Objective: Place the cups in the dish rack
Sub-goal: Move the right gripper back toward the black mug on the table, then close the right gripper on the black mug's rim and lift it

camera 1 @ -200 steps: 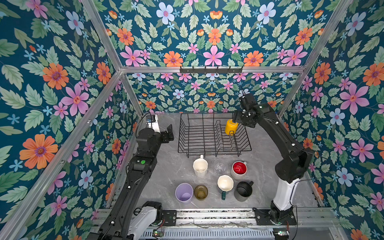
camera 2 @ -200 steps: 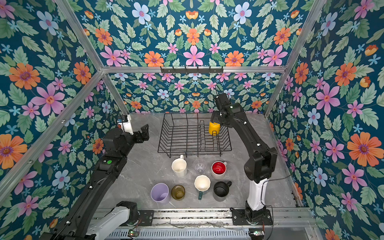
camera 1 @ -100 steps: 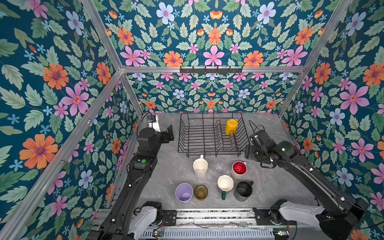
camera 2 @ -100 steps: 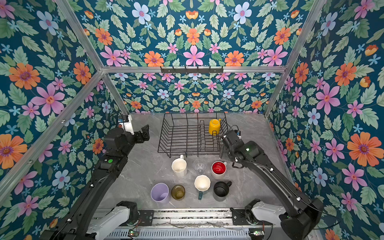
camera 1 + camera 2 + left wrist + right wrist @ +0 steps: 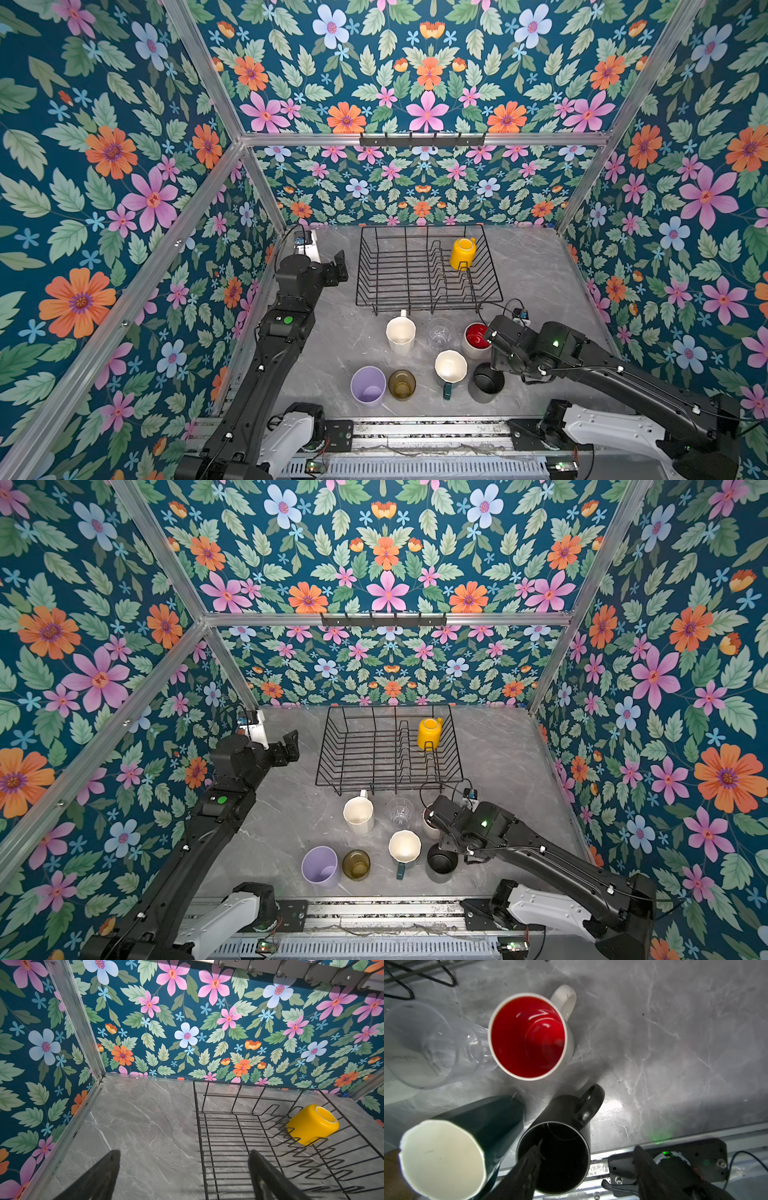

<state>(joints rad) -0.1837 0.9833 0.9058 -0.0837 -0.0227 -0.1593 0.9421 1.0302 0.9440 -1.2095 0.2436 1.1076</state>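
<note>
Dish rack (image 5: 395, 274): black wire, back of the counter (image 5: 332, 340).
Yellow mug (image 5: 462, 252): in the rack, tipped on its prongs.
Middle row: tall white mug (image 5: 400, 336), clear glass (image 5: 440, 332), red-inside mug (image 5: 476, 338), upright.
Front row: lilac tumbler (image 5: 368, 384), olive glass (image 5: 401, 384), green mug (image 5: 450, 368), black mug (image 5: 485, 380), upright.
</note>
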